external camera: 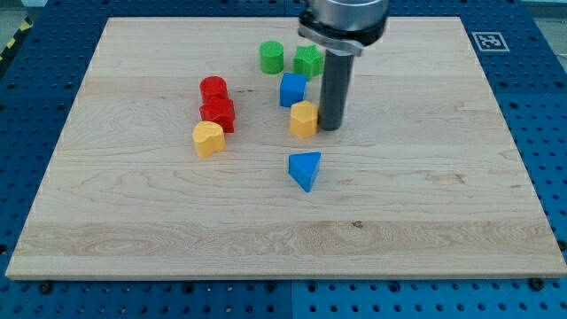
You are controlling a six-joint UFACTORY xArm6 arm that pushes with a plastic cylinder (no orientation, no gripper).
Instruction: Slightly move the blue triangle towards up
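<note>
The blue triangle lies on the wooden board a little below the view's middle. My tip is above and slightly right of it, apart from it. The tip stands right beside a yellow block, at its right side. A blue cube sits just above the yellow block.
A green cylinder and a green star-shaped block sit near the view's top. A red cylinder, a red block and a yellow heart-shaped block cluster at the left. A fiducial marker is at the top right corner.
</note>
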